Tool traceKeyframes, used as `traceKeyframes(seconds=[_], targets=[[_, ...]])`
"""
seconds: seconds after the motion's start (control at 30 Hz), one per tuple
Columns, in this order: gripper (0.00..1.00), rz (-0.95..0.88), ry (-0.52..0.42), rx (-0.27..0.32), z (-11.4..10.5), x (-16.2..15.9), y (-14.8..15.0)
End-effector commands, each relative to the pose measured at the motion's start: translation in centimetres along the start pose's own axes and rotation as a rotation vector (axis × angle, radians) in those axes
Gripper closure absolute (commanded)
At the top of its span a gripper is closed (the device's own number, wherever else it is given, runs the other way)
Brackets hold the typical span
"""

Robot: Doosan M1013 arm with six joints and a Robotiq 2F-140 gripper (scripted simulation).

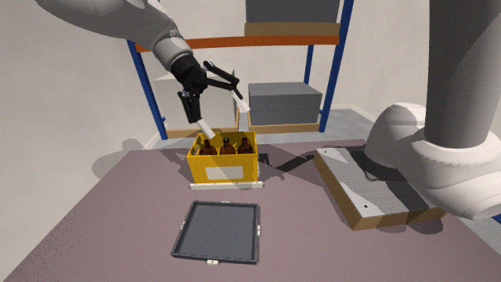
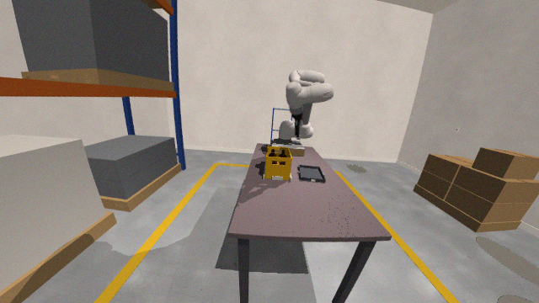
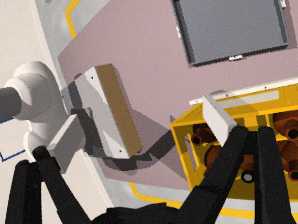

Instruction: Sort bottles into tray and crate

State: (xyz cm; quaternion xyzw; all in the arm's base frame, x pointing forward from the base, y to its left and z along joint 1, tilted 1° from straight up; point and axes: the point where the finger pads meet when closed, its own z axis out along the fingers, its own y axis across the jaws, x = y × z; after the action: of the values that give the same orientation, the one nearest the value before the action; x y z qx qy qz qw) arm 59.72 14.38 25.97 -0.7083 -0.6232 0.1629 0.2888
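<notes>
While my claw [image 1: 226,117] hangs fully open and holding nothing above the yellow crate [image 1: 223,168], trouble waits.
One finger could clip its rim, shifting it, or seize an uncapped brown bottle [image 1: 227,147].

Pale walls, grey floor [image 2: 181,236], blue rack [image 2: 176,84], stacked cartons [image 2: 472,185].
</notes>
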Motion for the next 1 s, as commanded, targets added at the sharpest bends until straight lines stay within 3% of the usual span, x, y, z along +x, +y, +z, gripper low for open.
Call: traceKeyframes(seconds=[0.0,0.13,0.97], targets=[[0.0,-0.015,-0.012,-0.036,0.0,-0.4,1.0],[0.0,-0.022,-0.018,-0.053,0.0,-0.7,1.4],[0.0,-0.129,-0.106,-0.305,1.1,-5.3,7.2]])
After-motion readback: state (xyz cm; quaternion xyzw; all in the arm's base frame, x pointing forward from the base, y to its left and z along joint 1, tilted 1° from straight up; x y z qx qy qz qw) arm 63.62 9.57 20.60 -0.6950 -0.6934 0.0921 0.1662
